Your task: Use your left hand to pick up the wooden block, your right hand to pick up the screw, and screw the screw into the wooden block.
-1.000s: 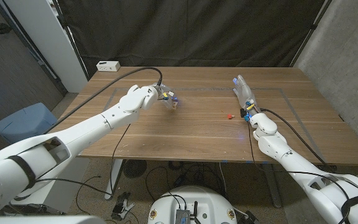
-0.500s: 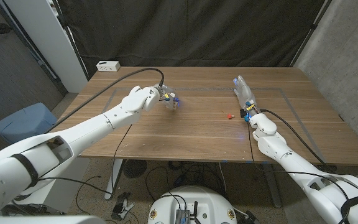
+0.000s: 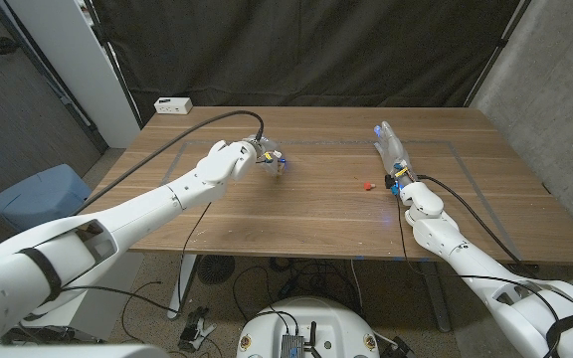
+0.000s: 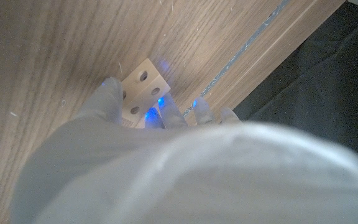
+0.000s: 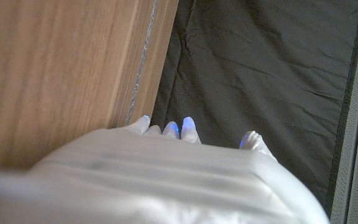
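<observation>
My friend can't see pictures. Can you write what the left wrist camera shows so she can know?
The robot's left hand, seen blurry from behind, has its fingers around a pale wooden block with round holes, on a wooden table. Small blue lights glow at the fingertips.

White rounded arm shells, black cables, translucent fingertips lit blue on left hand (image 3: 242,156).

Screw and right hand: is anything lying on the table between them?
Nothing: in the head view, bare wood separates the red screw from the right hand, which is open and apart from it.
</observation>
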